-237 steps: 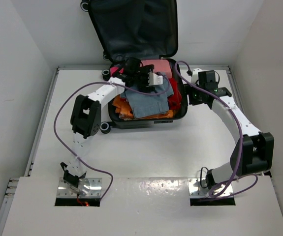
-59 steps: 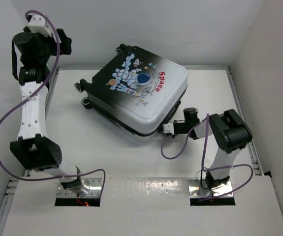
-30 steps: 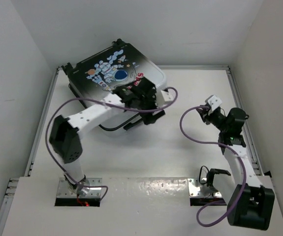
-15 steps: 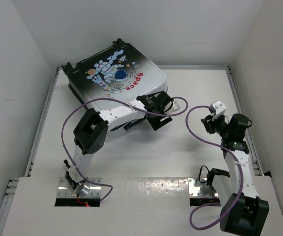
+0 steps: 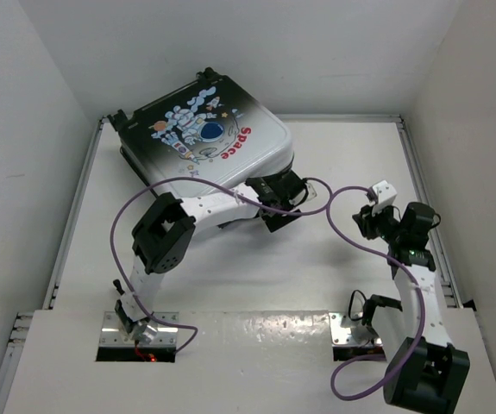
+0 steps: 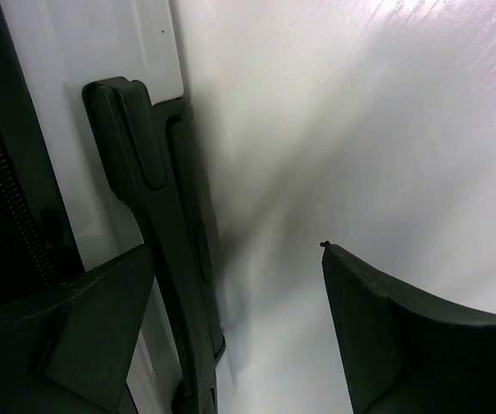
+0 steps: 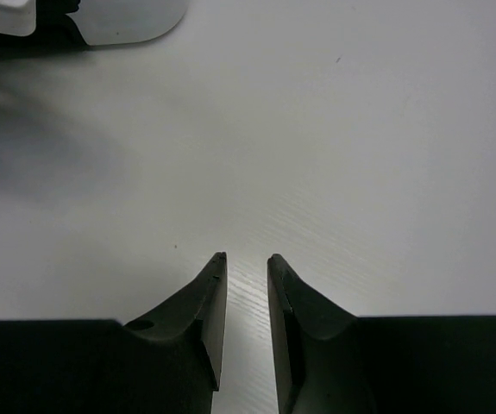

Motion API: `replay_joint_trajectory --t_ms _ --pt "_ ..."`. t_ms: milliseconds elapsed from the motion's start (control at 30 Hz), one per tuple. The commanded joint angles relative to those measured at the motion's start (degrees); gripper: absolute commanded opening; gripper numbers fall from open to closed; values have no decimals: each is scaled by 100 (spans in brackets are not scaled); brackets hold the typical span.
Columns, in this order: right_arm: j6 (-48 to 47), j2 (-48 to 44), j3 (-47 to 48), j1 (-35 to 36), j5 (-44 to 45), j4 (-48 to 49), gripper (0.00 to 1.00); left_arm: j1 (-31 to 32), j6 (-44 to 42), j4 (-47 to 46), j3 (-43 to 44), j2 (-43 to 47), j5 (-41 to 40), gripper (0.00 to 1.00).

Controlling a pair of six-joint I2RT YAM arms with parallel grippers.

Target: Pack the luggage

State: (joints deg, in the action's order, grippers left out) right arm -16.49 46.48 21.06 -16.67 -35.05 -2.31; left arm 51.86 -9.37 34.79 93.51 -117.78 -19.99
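White walled table [image 5: 342,155] from above: the luggage [image 5: 204,142] lies closed, far left, my left gripper [image 5: 278,205] at its near edge. Left wrist: jaws spread beside its black handle [image 6: 153,241]; slick, stiff, likely heavy shell, so grip there. Right wrist: right gripper [image 7: 246,259] barely parted, empty.

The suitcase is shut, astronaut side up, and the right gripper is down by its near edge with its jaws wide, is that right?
Not quite: it is the left gripper, not the right, that is by the near edge of the shut luggage with its jaws wide. The top external view shows this; the rest is right.
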Motion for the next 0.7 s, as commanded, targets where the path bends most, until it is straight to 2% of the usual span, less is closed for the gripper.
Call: replay_joint_trajectory --t_ms 0,300,367,533,567,600,667 --pt "-3 -95 -75 -30 -151 2 25 -404 -364 -227 -228 219 -1077 86" --pt "-56 -95 -120 -30 -143 -94 25 -404 -417 -498 -913 159 -1393 86" --pt "-56 -95 -120 -38 -151 -130 25 -352 -417 -499 -914 79 -1219 86" --pt "-100 1 -93 -21 -134 -121 25 -535 -417 -851 -678 -447 -367 72" --pt "-100 10 -76 -30 -134 -147 25 -632 -469 -851 -529 -578 122 70" --pt "-100 54 -58 -38 -117 -147 25 -685 -470 -851 -197 -867 249 67" --pt "-82 72 -14 -47 -46 -165 25 -817 -470 -851 165 -1141 791 57"
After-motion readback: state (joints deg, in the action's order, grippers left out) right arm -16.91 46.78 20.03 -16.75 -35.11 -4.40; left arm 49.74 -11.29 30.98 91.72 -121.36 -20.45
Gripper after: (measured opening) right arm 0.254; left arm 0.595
